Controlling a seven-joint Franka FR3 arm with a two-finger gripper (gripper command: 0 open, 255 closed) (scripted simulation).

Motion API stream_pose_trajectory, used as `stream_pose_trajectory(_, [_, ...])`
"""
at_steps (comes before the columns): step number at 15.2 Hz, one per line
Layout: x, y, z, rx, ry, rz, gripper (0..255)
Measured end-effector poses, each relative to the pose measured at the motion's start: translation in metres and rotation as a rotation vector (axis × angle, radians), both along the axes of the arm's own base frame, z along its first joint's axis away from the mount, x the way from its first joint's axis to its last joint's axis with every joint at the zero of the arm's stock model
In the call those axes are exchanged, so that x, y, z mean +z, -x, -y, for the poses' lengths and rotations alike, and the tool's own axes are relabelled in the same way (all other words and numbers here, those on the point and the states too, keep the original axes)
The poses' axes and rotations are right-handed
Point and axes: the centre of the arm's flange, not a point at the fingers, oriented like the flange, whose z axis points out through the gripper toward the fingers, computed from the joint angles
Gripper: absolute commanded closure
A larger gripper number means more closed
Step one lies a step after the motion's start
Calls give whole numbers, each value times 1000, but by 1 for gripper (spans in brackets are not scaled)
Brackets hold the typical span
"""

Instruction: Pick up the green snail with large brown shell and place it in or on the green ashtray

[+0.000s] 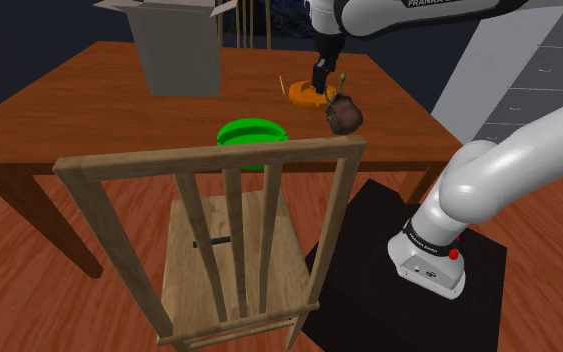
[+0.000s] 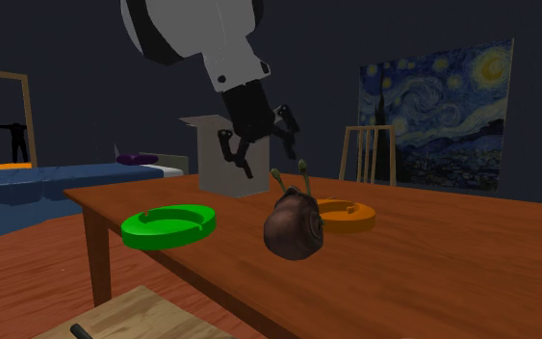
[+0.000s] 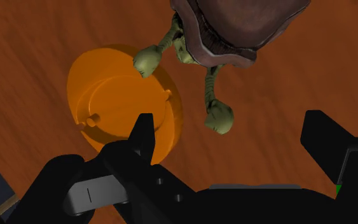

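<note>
- Above the desk [image 1: 89, 100], the pincer [image 1: 321, 75] hangs with its two black fingers spread wide apart and nothing between them.
- It hovers over an orange ashtray [image 1: 307, 96] towards the far right of the desk in the shoulder view.
- The snail [image 1: 344, 115], olive-green with a large brown shell, sits on the desk just beside the orange ashtray, on its near side and close to the desk's right edge.
- In the wrist view the snail's [image 3: 234, 25] two eye stalks point towards the open pincer [image 3: 231, 137], and neither finger touches it.
- The green ashtray [image 1: 251, 132] lies near the desk's near edge, to the left of the snail and apart from it.
- A pale open box [image 1: 179, 50] stands at the far side of the desk.
- A wooden chair [image 1: 219, 260] stands in front of the near edge.
</note>
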Motion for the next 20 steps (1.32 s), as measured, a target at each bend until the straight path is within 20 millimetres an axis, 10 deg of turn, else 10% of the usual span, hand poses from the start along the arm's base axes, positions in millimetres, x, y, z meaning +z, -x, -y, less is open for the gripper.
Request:
stream_pose_trajectory(13, [-34,-8,14,7,8,2,0])
stream_pose_trajectory(14, [-34,-8,14,7,8,2,255])
stream_pose_trajectory(20, [-34,-8,14,7,8,2,255])
